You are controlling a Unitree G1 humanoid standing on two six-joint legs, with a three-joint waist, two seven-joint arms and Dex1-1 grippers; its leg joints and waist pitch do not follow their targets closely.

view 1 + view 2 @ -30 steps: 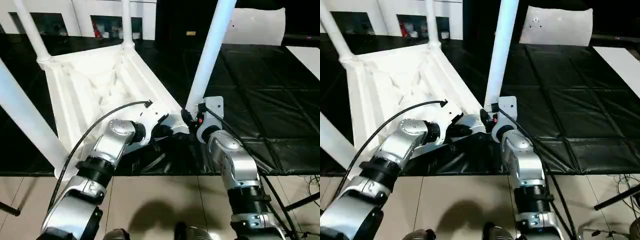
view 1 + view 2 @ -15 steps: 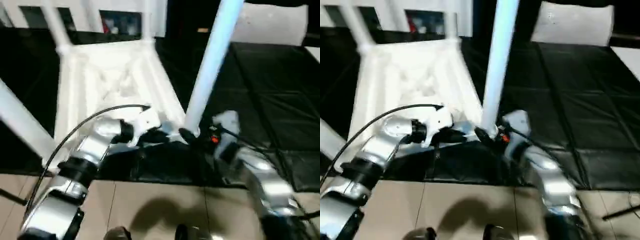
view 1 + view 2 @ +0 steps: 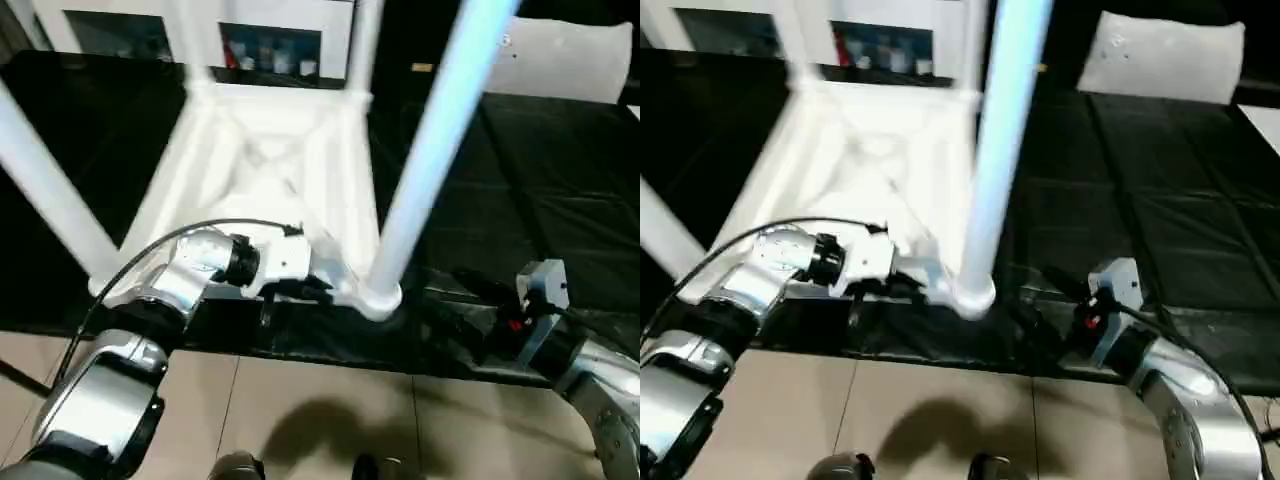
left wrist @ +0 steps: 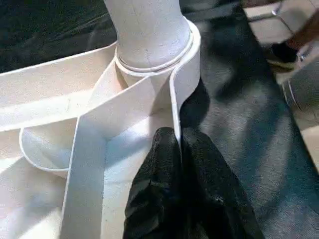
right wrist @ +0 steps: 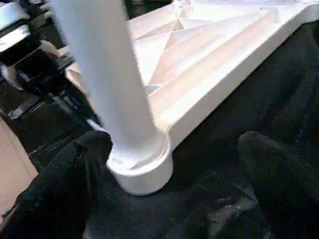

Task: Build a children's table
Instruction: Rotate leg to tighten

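Note:
The white children's table [image 3: 270, 170] lies upside down on the black mat, its ribbed underside facing up and its legs standing upward. The near leg [image 3: 430, 170] sits in the front corner socket [image 3: 380, 298]. My left gripper [image 4: 174, 137] is shut on the table's thin rim [image 4: 182, 94] right beside that socket, also seen from the head [image 3: 300, 288]. My right gripper [image 5: 174, 139] stands open a short way to the right of the socket, and its fingers [image 5: 269, 164] touch neither leg nor socket. From the head view it [image 3: 1050, 300] hovers low over the mat.
The black mat [image 3: 560, 180] ends just in front of the table's corner, with tan floor [image 3: 300, 410] below it. A white cabinet with glass doors [image 3: 270, 40] stands behind the table. A flat white panel [image 3: 570, 60] leans at the back right.
My right gripper has drawn back to the right from the base of the near leg. My left gripper stays on the rim. The whole picture has shifted, so the camera moved.

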